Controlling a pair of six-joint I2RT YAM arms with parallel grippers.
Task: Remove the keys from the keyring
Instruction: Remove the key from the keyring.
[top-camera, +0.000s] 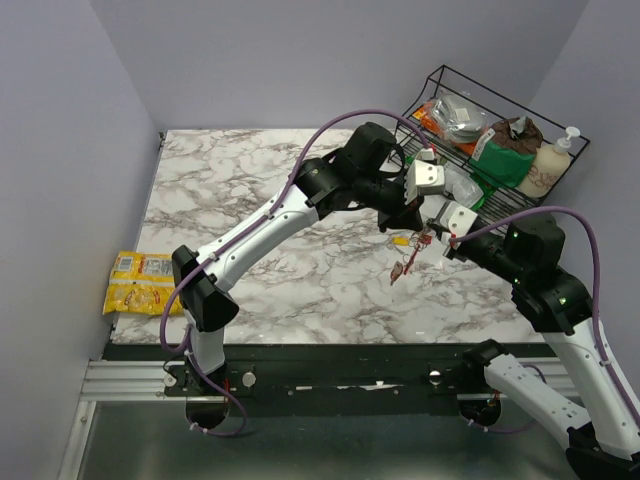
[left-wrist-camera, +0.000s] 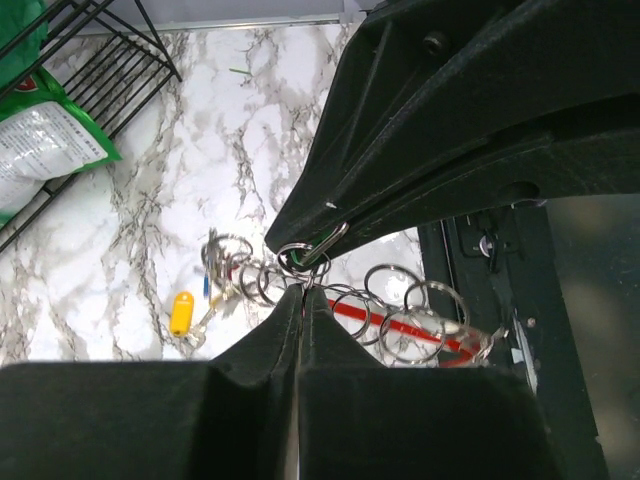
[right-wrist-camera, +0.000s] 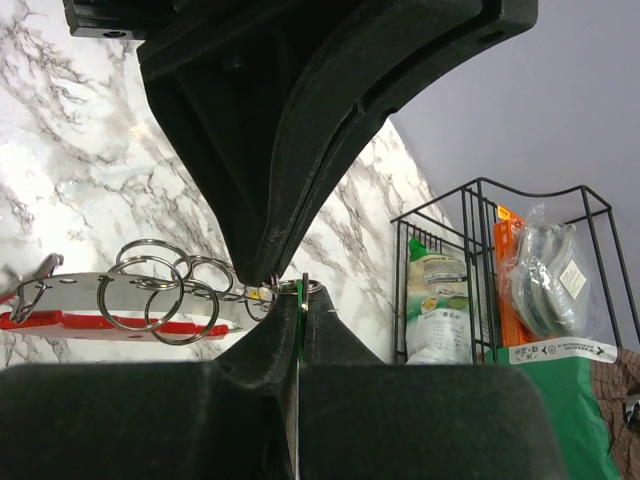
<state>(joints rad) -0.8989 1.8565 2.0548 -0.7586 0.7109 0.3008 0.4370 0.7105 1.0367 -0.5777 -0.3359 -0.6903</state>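
The two grippers meet tip to tip above the marble table (top-camera: 250, 200). My right gripper (right-wrist-camera: 303, 292) is shut on a green key (right-wrist-camera: 303, 305), seen edge-on as a thin green strip between its jaws. In the left wrist view the green key (left-wrist-camera: 298, 260) shows under the right arm's black fingers (left-wrist-camera: 450, 130). Just below it, my left gripper (left-wrist-camera: 303, 290) is shut, pinching a small split ring. The red and grey keyring (left-wrist-camera: 400, 322) hangs beside the left gripper with several split rings on it. It also shows as the keyring (right-wrist-camera: 90, 322) and the keyring (top-camera: 405, 265). A yellow key (left-wrist-camera: 181, 312) dangles lower.
A black wire basket (top-camera: 440, 70) with packets and a bottle stands at the back right, close behind the grippers. A green bag (left-wrist-camera: 40, 140) lies in it. A yellow snack packet (top-camera: 140, 282) rests on the table at its left edge. Grey walls enclose the table.
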